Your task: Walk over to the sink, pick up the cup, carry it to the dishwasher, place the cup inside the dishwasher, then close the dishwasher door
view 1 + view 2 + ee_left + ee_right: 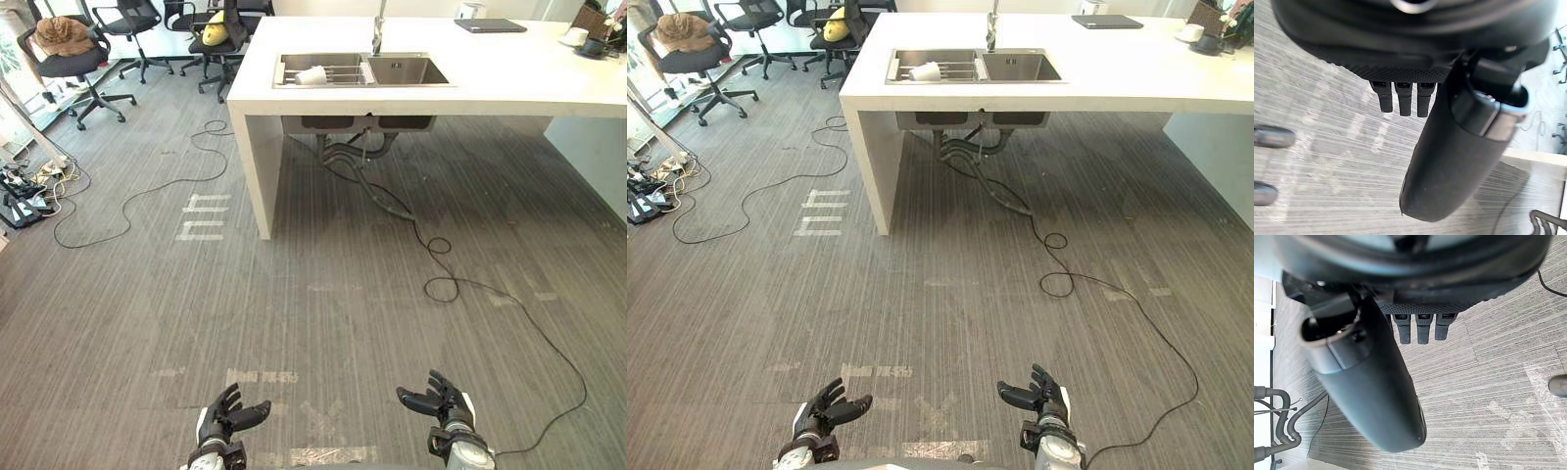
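- Grey striped floor (323,313) lies under both hands; white island counter (509,69) stands well ahead of the fingertips
- Cup (312,74), white, lies on its side in the left basin of the sink (411,70), far beyond the fingers
- Left hand (227,416) and right hand (441,399): fingers loosely spread, holding nothing
- Office chairs (73,59) stand far ahead-left of the left fingers
- Tap (377,34) is cut off at the top; items at the counter's far right corner are indistinct

Office kitchenette: white desk (490,73) with steel sink (362,70) at top; swivel chairs (73,59) upper left.
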### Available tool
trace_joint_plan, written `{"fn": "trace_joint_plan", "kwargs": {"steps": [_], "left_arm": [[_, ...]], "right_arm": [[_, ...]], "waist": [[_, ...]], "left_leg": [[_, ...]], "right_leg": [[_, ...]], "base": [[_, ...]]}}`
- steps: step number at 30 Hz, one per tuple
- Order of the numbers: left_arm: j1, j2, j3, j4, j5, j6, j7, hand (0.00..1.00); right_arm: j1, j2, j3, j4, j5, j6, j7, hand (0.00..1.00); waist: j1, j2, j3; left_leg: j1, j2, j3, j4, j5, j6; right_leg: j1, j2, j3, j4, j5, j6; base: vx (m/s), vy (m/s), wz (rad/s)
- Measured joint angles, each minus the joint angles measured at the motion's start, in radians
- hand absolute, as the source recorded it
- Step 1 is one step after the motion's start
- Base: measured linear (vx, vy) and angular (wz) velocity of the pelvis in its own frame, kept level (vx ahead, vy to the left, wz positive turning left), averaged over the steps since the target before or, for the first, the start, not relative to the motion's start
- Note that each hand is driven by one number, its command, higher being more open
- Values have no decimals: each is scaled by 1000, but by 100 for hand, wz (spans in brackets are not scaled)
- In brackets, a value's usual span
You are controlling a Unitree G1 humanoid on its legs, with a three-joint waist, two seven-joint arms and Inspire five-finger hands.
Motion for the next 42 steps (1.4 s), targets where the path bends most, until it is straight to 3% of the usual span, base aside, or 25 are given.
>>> {"fn": "trace_joint_plan", "kwargs": {"steps": [3,8,10,12,17,18,20,22,23,24,25,26,28,30,33,35,37,39,40,41,42], "left_arm": [[1,0,0,-23,0,-2,1,90],[16,-3,0,-99,0,-2,3,90],[15,-7,-1,-132,0,-2,4,90],[12,-7,-5,-174,0,-6,5,90],[-6,6,-38,-202,0,-8,11,90],[-5,9,-48,-207,0,-8,15,90],[-13,5,-47,-207,1,-8,21,90],[-36,-4,-46,-207,0,-8,25,90],[-42,1,-46,-208,0,-9,27,90],[-41,9,-46,-208,0,-10,27,90],[-39,17,-44,-200,0,-11,28,90],[-39,1,-43,-195,0,-9,33,90],[-46,-17,-45,-200,0,-12,31,90],[-45,-33,-46,-200,0,-12,24,90],[-35,-40,-47,-201,-1,-12,19,90],[-38,-40,-47,-205,-2,-12,20,90],[-42,-37,-47,-206,-2,-12,21,90],[-43,-42,-48,-208,-2,-11,22,90],[-45,-52,-48,-209,-2,-11,22,90],[-45,-56,-48,-210,-2,-11,22,90],[-39,-58,-48,-209,-1,-11,24,90]], "right_arm": [[-3,0,0,-16,0,0,-2,90],[-40,-11,2,-45,0,0,-10,90],[-50,-16,3,-64,0,0,-16,90],[-62,-19,5,-72,-1,0,-22,90],[-63,-21,29,-101,-8,3,-24,90],[-58,-24,29,-108,-11,4,-24,90],[-64,-37,29,-109,-11,4,-25,90],[-77,-58,32,-109,-11,5,-25,90],[-79,-68,42,-111,-11,5,-27,90],[-71,-70,50,-117,-12,5,-29,90],[-52,-75,61,-131,-20,4,-32,90],[-59,-86,61,-129,-21,7,-32,90],[-59,-85,62,-145,-21,7,-33,90],[-44,-78,68,-147,-18,7,-35,90],[-38,-65,70,-153,-3,-10,-44,90],[-47,-65,61,-156,1,-15,-49,90],[-52,-63,61,-153,1,-14,-52,90],[-50,-55,46,-146,1,-12,-54,90],[-46,-54,23,-146,1,-12,-55,90],[-42,-55,18,-146,1,-12,-56,90],[-35,-58,17,-134,1,-9,-61,90]], "waist": [[3,1,1],[26,12,14],[24,20,27],[26,18,39],[16,12,79],[14,7,82],[3,15,87],[-5,43,104],[-4,50,108],[-5,40,105],[-6,19,100],[-7,46,94],[-16,61,91],[-13,64,98],[3,46,113],[16,44,115],[26,30,125],[26,14,138],[27,22,134],[26,38,128],[31,55,122]], "left_leg": [[-9,4,18,12,-18,-2],[-79,27,81,134,-100,13],[-94,31,89,177,-132,16],[-108,26,100,222,-164,30],[-55,6,81,233,-216,61],[-35,-1,70,232,-234,59],[-9,7,50,227,-243,54],[9,48,29,218,-250,38],[25,70,22,215,-262,9],[40,69,19,213,-271,-7],[84,64,12,213,-305,-41],[86,95,5,235,-313,-47],[2,139,-14,438,-297,-65],[-135,209,-27,829,-204,-79],[-261,286,43,1093,-220,-53],[-349,284,53,1055,-221,-51],[-398,246,53,920,-233,-45],[-415,170,51,662,-220,-60],[-416,136,44,483,-154,-59],[-416,128,32,407,-101,-54],[-409,127,10,382,23,11]], "right_leg": [[-8,3,14,1,0,0],[-63,15,74,45,-19,1],[-96,14,85,120,-63,5],[-176,-2,85,303,-157,37],[-341,-63,-4,720,-232,47],[-365,-87,-22,752,-269,39],[-405,-100,-54,712,-281,34],[-456,-76,-84,612,-267,30],[-469,-49,-85,474,-186,30],[-464,-48,-71,391,-101,23],[-454,-67,-74,372,38,-113],[-453,-44,-83,402,8,-104],[-407,-14,-110,367,-36,-132],[-257,33,-126,256,-40,-162],[-71,57,-93,140,-49,-186],[-25,54,-66,95,-50,-188],[18,34,-47,68,-59,-189],[63,-8,-44,57,-84,-158],[79,-18,-44,51,-104,-125],[88,-14,-44,52,-119,-102],[107,-7,-31,66,-156,-70]], "base": [[4,6,-18],[48,15,-37],[80,37,-20],[81,43,-6],[131,45,8],[227,13,26],[270,-18,28],[343,-85,34],[377,-112,27],[445,-145,26],[491,-184,14],[564,-235,19],[432,-216,22],[460,-205,16],[462,-154,-20],[368,-23,-37],[260,66,-22],[326,143,-4],[340,171,0],[367,217,-8],[397,247,-1]]}}
